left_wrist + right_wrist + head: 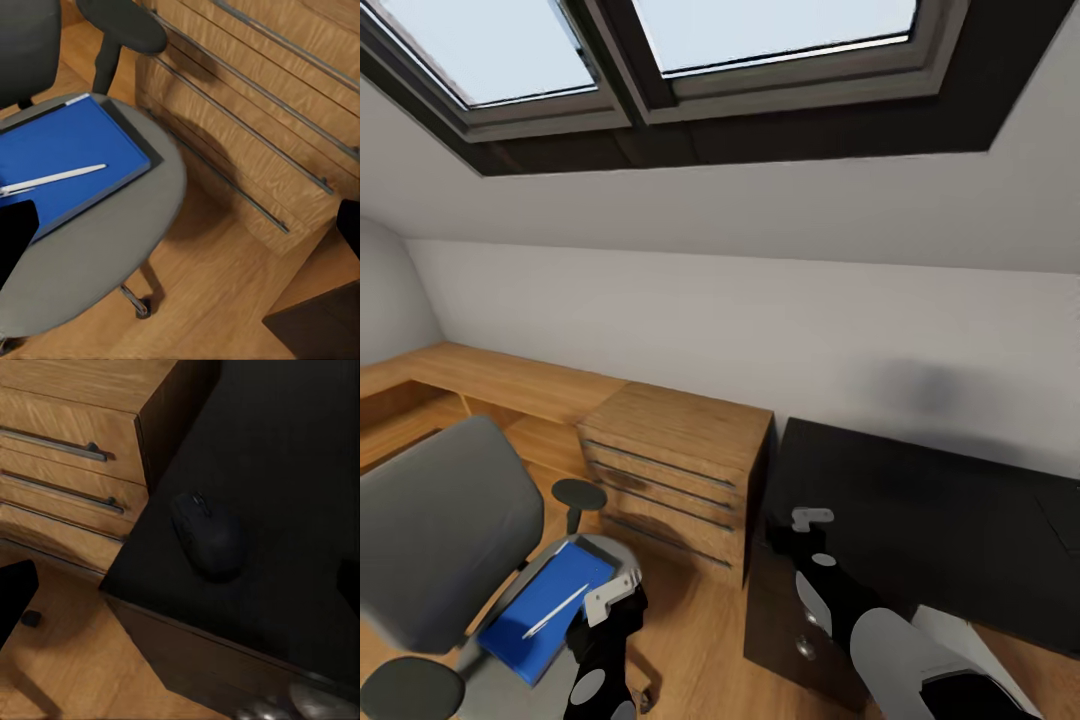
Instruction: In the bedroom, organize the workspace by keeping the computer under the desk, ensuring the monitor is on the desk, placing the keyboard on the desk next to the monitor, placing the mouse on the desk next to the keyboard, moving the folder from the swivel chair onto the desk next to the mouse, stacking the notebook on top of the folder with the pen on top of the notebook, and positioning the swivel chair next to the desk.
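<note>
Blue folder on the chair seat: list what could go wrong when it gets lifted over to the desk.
1. The pen lies loose on the folder; any tilt could roll it off onto the floor.
2. The swivel chair stands on casters, so a push from the left gripper may shift it.
3. The mouse sits near the desk corner; setting the folder down beside it could knock it off.

I read this as an attic room in a home, fitted as a study: 2 skylights (660,40) in a sloped white ceiling, wood flooring (700,640), a wooden chest (675,480) ahead of my left gripper (612,592), a black desk (940,520) and a swivel chair (440,530).
</note>
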You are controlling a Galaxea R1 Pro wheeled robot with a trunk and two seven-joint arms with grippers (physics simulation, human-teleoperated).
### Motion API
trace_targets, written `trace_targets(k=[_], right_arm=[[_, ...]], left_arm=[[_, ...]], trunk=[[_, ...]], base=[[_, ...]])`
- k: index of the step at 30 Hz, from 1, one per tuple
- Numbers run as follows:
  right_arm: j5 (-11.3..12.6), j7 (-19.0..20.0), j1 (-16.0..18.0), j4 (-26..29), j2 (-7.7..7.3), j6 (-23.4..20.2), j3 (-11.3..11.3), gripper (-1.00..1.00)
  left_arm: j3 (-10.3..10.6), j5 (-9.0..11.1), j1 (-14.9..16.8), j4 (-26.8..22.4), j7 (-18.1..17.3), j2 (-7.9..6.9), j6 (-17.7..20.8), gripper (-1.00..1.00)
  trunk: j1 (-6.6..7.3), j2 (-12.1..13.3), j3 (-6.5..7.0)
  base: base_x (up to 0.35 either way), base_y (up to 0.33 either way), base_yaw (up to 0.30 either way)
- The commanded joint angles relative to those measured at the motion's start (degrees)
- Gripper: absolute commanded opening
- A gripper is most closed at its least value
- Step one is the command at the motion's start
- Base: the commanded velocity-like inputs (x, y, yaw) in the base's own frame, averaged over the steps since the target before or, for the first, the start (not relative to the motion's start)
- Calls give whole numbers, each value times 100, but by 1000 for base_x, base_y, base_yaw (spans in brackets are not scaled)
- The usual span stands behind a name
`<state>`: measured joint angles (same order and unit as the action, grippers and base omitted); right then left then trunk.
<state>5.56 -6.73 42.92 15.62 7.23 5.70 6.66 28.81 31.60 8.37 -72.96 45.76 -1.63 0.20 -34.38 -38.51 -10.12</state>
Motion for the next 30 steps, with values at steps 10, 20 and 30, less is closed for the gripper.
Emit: trace_targets(k=[10, 20, 30], right_arm=[[59, -39, 6, -7, -2, 83, 40, 100], [66, -31, 6, -7, -2, 89, 38, 100], [67, -22, 6, -4, -2, 99, 38, 100]], left_arm=[[12, 39, 7, -8, 38, -11, 14, 100], [11, 69, 7, 6, 39, -13, -5, 100], [2, 148, 7, 41, 55, -13, -14, 100]], trunk=[[200, 354, 153], [200, 354, 153], [200, 354, 153]], base=[[-341, 0, 0], [-347, 0, 0], [-350, 0, 0]])
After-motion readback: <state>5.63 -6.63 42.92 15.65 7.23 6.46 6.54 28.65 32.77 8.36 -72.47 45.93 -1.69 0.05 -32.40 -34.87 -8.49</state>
